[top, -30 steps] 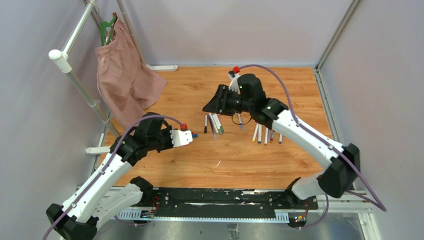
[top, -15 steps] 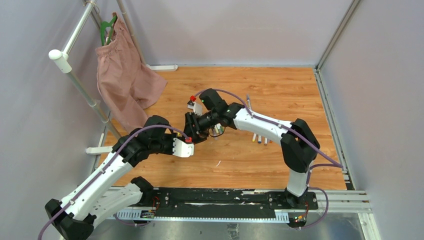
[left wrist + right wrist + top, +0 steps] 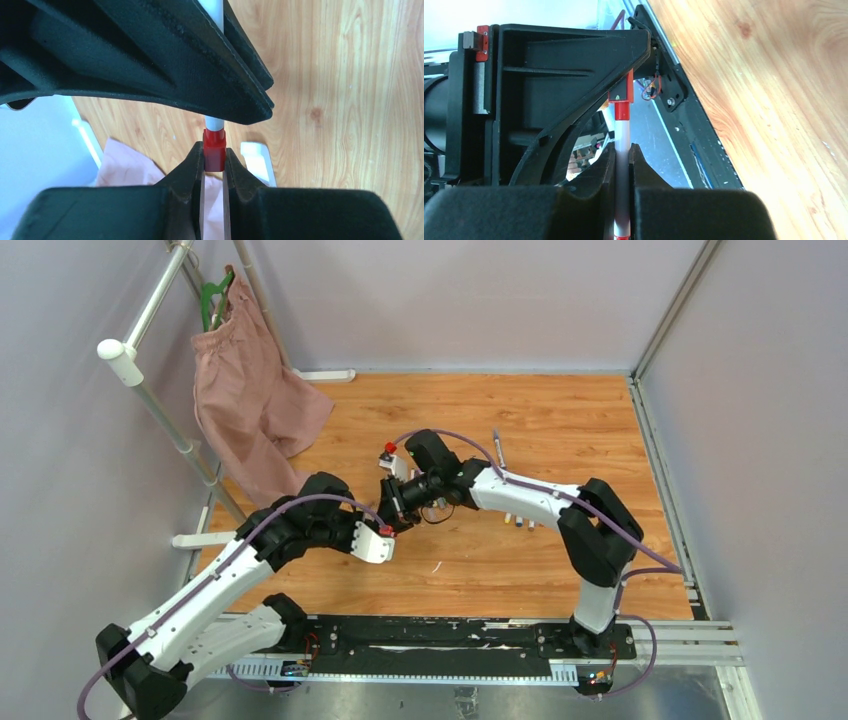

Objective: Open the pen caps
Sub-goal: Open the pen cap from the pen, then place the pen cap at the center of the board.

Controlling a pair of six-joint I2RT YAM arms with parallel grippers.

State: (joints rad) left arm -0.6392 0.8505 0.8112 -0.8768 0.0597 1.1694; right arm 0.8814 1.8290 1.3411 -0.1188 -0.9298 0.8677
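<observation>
In the left wrist view, my left gripper [image 3: 214, 159] is shut on a red pen cap [image 3: 214, 150]. The cap sits on the end of a white pen barrel [image 3: 215, 122] that runs up into the right gripper's black fingers [image 3: 150, 60]. In the right wrist view, my right gripper [image 3: 622, 155] is shut on that same barrel [image 3: 622, 137], with the red cap [image 3: 622, 107] beyond it in the left jaws. From above, the left gripper [image 3: 384, 532] and the right gripper [image 3: 393, 512] meet tip to tip over the middle of the floor. Other pens [image 3: 517, 522] lie mostly hidden under the right arm.
A pink garment [image 3: 250, 390] hangs from a white rack [image 3: 125, 355] at the back left. One thin pen [image 3: 497, 447] lies alone behind the right arm. A small white scrap [image 3: 436, 566] rests on the wooden floor. A black rail [image 3: 450, 635] runs along the near edge.
My right arm moved down and toward the near edge to the left gripper, and its jaws closed on the pen barrel. The left gripper shifted slightly forward and kept hold of the red cap.
</observation>
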